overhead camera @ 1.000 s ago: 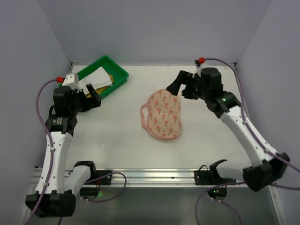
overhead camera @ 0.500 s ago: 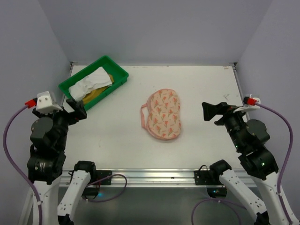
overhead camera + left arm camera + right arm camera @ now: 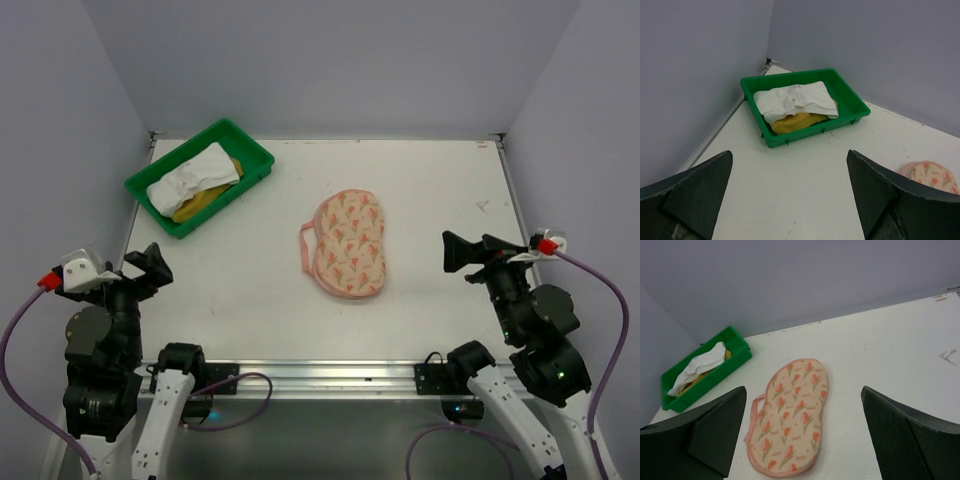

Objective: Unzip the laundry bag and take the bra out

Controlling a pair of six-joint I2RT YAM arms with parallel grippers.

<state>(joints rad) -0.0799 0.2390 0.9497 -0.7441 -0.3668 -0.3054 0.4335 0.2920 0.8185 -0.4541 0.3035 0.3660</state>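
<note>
The laundry bag (image 3: 349,244) is a peanut-shaped cream case with orange tulip print, pink trim and a pink loop on its left side. It lies flat and closed in the middle of the table, also in the right wrist view (image 3: 790,421) and at the right edge of the left wrist view (image 3: 932,175). No bra is visible. My left gripper (image 3: 150,265) is open and empty at the near left, well apart from the bag. My right gripper (image 3: 465,252) is open and empty at the near right, pointing toward the bag from a distance.
A green plastic tray (image 3: 255,158) at the back left holds a white cloth (image 3: 192,175) over a yellow item (image 3: 205,196); it also shows in the left wrist view (image 3: 855,107). Grey walls enclose the table on three sides. A metal rail (image 3: 320,375) runs along the near edge.
Both arms have pulled back from over the table to the near edge: the left from beside the tray, the right from behind the bag. The bag has not moved.
</note>
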